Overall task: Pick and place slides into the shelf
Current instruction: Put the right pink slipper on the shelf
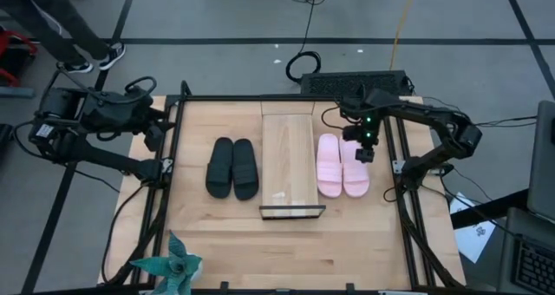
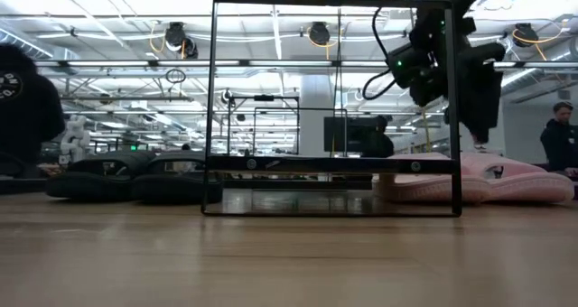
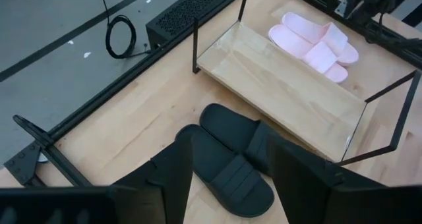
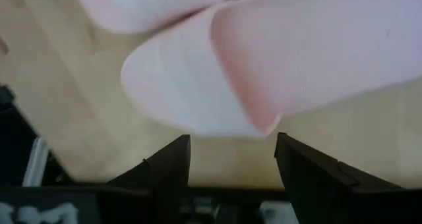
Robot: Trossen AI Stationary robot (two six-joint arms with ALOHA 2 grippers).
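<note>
Nearest your lens, in the right wrist view: the rounded end of a pale pink open-toe slide sandal (image 4: 217, 85), filling the picture just beyond the right gripper (image 4: 232, 159), whose two dark fingers stand wide apart with nothing between them.

Item, pale pink pair (image 1: 342, 166): you find both slides side by side, touching, flat on the light-wood tabletop (image 1: 217, 234), just right of the shelf. From above, the right gripper (image 1: 363, 153) hangs over the far end of this pair; in the low view it hangs above the pink slides (image 2: 506, 179), and whether it touches them you cannot tell.

Item, black pair of wide-strap slide sandals (image 1: 232, 167): side by side, touching, on the tabletop just left of the shelf.

Item, narrow long light-wood shelf with a dark metal frame (image 1: 288, 160): it lies between the two pairs, running from the far edge toward the near side. No slide rests in it.

Item, left gripper (image 1: 159, 120): it waits by the table's far left corner, well apart from the black pair, fingers spread wide and holding nothing, as its own wrist view (image 3: 231, 178) shows you.

Item, teal paper pinwheel (image 1: 173, 265): at the table's near left edge.
</note>
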